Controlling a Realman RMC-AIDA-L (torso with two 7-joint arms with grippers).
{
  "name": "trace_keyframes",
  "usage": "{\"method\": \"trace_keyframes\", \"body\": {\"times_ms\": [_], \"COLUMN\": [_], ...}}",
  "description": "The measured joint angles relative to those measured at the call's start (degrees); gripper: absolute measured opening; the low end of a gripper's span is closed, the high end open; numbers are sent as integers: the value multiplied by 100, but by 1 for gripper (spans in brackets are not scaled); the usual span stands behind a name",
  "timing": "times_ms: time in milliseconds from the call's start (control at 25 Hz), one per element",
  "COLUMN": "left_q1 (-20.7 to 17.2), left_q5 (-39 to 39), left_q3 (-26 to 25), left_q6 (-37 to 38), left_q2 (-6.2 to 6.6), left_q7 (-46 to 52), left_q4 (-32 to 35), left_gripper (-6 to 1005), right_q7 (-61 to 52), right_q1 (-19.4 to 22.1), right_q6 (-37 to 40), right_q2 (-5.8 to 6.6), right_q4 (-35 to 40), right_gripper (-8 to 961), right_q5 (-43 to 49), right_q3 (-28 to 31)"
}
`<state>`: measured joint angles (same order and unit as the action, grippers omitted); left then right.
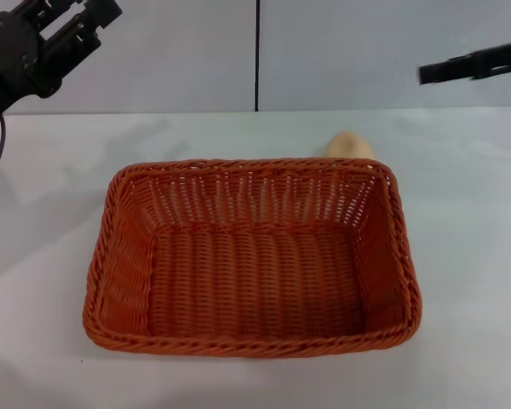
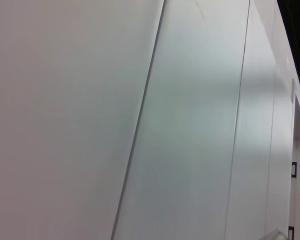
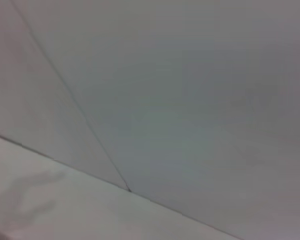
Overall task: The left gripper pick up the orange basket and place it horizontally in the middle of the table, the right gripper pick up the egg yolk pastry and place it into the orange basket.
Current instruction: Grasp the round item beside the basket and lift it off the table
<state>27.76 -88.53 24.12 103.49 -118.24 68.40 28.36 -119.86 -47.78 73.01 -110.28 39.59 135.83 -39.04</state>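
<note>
Orange basket (image 1: 254,260), one only, set lengthwise across the middle of the table (image 1: 468,256), open side up, nothing inside. Well apart from the left gripper (image 1: 64,30), raised high at the far left corner, clear of the tabletop; black fingers holding nothing, spread or pressed together impossible to tell. One egg yolk pastry (image 1: 349,145) resting on the table just behind the basket's far right rim, partly hidden by it, outside the basket. Right gripper (image 1: 443,70) hanging at the far right, above and beyond the pastry, not touching it; only a slim black part seen, finger state impossible to tell. Wrist views filled with plain white wall (image 2: 90,120) panels.
</note>
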Motion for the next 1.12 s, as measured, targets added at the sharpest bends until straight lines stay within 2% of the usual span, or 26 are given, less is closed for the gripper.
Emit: {"method": "trace_keyframes", "body": {"times_ms": [80,280,320,360,680,960,1120], "left_q1": [-15,-31,-31,-32,-10,19,26], "left_q5": [-3,-1,-5,-14,-28,-22,-15], "left_q3": [58,141,143,146,154,163,163], "left_q6": [2,-16,-24,-36,-72,-104,-139], "left_q2": [-11,-7,-7,-7,16,9,7], "left_q7": [-6,-30,-35,-44,-67,-51,-34], "left_q4": [-6,-85,-89,-100,-226,-226,-227], "left_gripper": [575,575,575,575,575,576,576], "right_q7": [5,35,35,38,82,135,137], "right_q1": [2,52,52,58,113,99,114], "right_q6": [-432,-1296,-1296,-1376,-1405,-1611,-1656], "right_q2": [-235,-710,-710,-783,-840,-844,-846], "right_q4": [28,39,39,14,-163,-501,-573], "right_gripper": [704,705,705,705,705,704,671], "right_q5": [8,-15,-15,-28,-433,-538,-597], "right_q3": [-333,-1076,-1076,-1199,-1573,-1606,-1606]}}
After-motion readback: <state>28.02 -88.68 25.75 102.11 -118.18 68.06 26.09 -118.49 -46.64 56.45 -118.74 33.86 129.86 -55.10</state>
